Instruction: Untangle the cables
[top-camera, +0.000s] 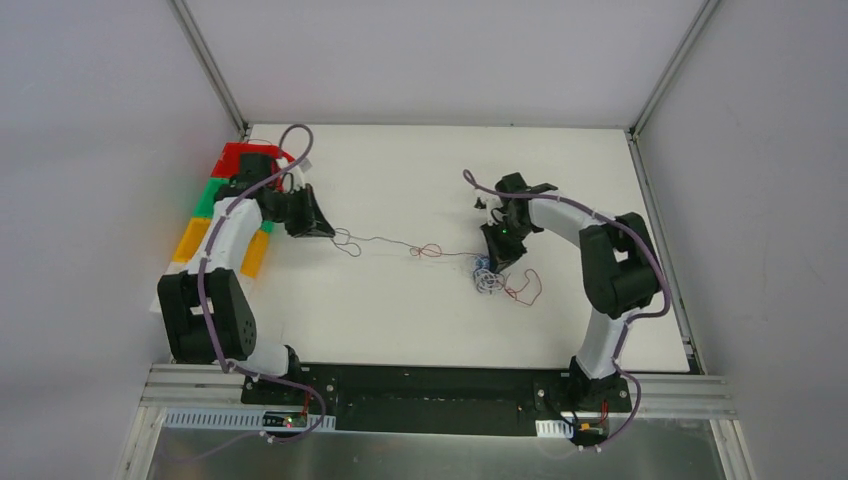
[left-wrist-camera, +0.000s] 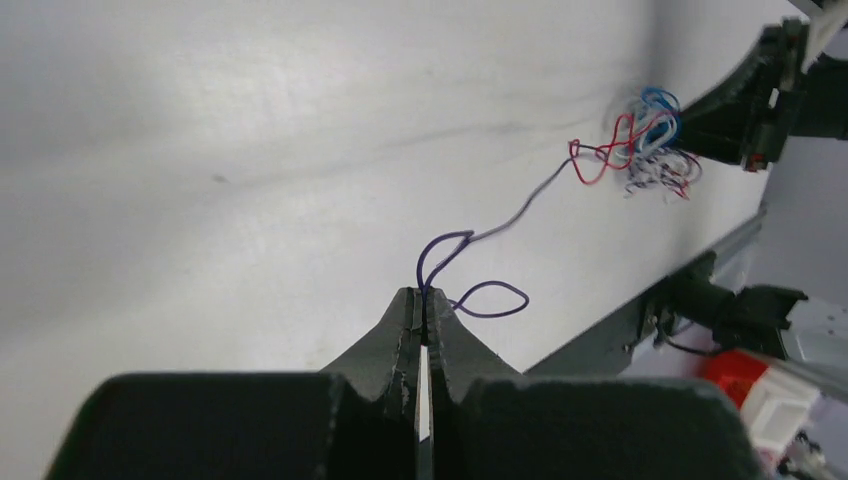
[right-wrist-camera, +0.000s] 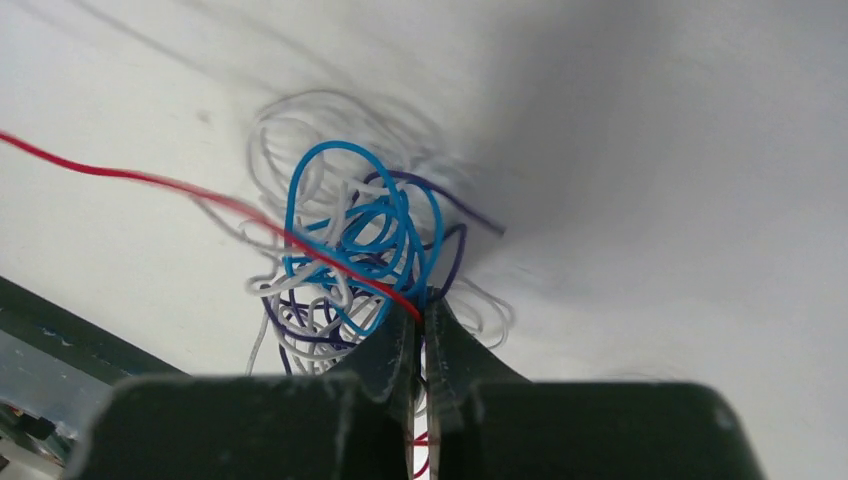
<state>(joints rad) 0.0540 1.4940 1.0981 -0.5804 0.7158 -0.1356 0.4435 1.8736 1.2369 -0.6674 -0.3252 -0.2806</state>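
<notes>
**Mounting rail** (top-camera: 440, 395): nearest the overhead camera, carrying both arm bases. It lies on the near side of the cables (top-camera: 488, 280), which serve as the landmark here.

**Table** (top-camera: 420, 320): white, bearing the cables somewhat right of its middle.

**Right arm** (top-camera: 610, 260): rises to the right of the cables and bends over toward them.

**Left arm** (top-camera: 225, 235): stands far to the left of the cables, its wrist turned toward them.

**Coloured blocks** (top-camera: 215, 195): red, green and orange, at the table's left edge. They sit beyond the left arm, farther from the cables than anything else on the table.

**Right gripper** (right-wrist-camera: 420, 310): clenched, its tips at the far edge of the cables. Red and blue wires are pinched between its fingers.

**Left gripper** (left-wrist-camera: 424, 295): clenched on the purple strand (left-wrist-camera: 445, 255), well apart from the cables to their left.

**Cables**: a compact knot of blue, white, purple and red wires.

**Purple strand**: runs leftward from the cables to the left gripper, with two small loops at the fingertips. Whether it touches the table cannot be told.

**Red loop** (top-camera: 525, 288): lies on the table just right of the cables.

**Small red curl** (top-camera: 428, 250): sits on the purple strand, between the cables and the left gripper.
</notes>
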